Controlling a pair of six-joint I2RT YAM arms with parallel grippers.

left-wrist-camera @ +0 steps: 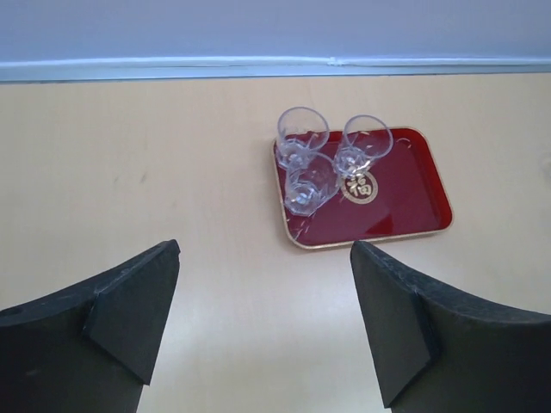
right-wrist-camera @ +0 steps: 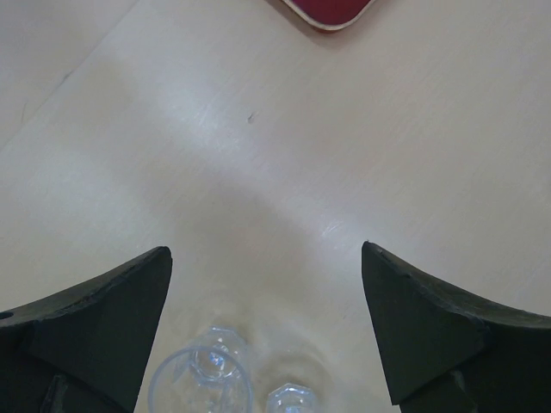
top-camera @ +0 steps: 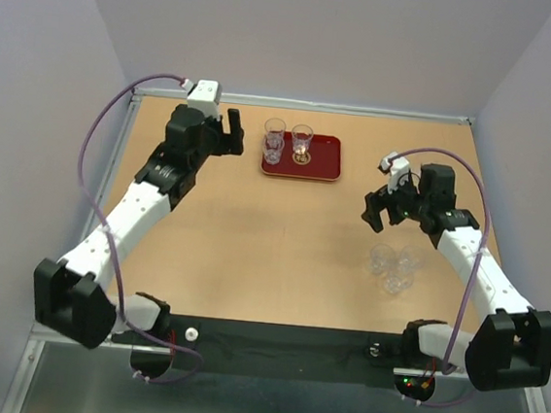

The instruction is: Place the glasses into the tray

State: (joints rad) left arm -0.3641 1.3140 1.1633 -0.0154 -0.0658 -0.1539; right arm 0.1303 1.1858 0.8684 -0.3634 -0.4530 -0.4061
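Note:
The dark-red tray (top-camera: pixel 325 160) lies at the far middle of the table and holds three clear glasses (top-camera: pixel 274 138) on its left half. The left wrist view shows the tray (left-wrist-camera: pixel 406 191) with the three glasses (left-wrist-camera: pixel 310 183) beside its gold emblem (left-wrist-camera: pixel 360 185). Three more glasses (top-camera: pixel 393 267) stand clustered on the table at the right. My left gripper (top-camera: pixel 234 132) is open and empty, just left of the tray; it also shows in the left wrist view (left-wrist-camera: pixel 264 249). My right gripper (top-camera: pixel 381 205) is open and empty, above and beyond the cluster. In the right wrist view the gripper (right-wrist-camera: pixel 265 249) has two glasses (right-wrist-camera: pixel 202 383) below it.
Grey walls enclose the table on the left, back and right. The table's back edge (top-camera: pixel 305 104) runs just behind the tray. A black strip (top-camera: pixel 282 342) with the arm bases runs along the near edge. A corner of the tray (right-wrist-camera: pixel 331 13) shows at the top of the right wrist view.

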